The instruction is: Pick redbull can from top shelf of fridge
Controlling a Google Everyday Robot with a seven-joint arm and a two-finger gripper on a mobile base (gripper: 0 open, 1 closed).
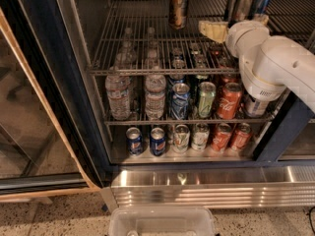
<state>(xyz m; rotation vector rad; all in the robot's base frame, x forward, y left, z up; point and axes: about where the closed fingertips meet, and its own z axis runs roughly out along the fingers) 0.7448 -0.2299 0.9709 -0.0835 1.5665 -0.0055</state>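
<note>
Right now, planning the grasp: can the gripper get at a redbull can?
Probably yes: the gripper is over the top shelf, just before the nearest redbull can, nothing standing between; the brown-gold can sits well aside.
</note>
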